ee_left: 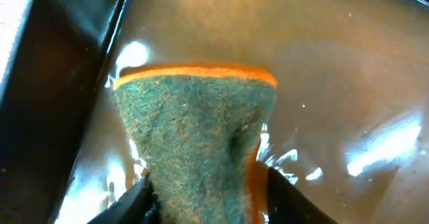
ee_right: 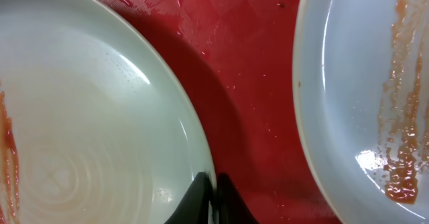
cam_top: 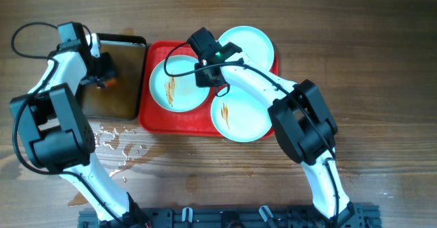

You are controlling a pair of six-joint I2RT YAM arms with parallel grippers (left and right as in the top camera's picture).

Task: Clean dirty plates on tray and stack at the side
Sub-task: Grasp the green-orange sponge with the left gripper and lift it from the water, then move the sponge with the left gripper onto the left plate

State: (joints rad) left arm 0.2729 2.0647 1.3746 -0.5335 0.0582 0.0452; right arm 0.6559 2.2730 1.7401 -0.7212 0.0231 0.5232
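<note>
Three pale plates lie on the red tray. The left plate and the front right plate carry orange-brown streaks; the back right plate looks clean. My right gripper is shut on the left plate's right rim, which shows in the right wrist view with the gripper pinching its edge. The streaked front plate lies across bare tray. My left gripper is closing on a green and orange sponge over the pan, also in the overhead view.
A dark metal pan with brownish liquid sits left of the tray, touching its edge. Water drops are spilled on the wooden table in front of the pan. Both arms' cables loop above the tray and pan.
</note>
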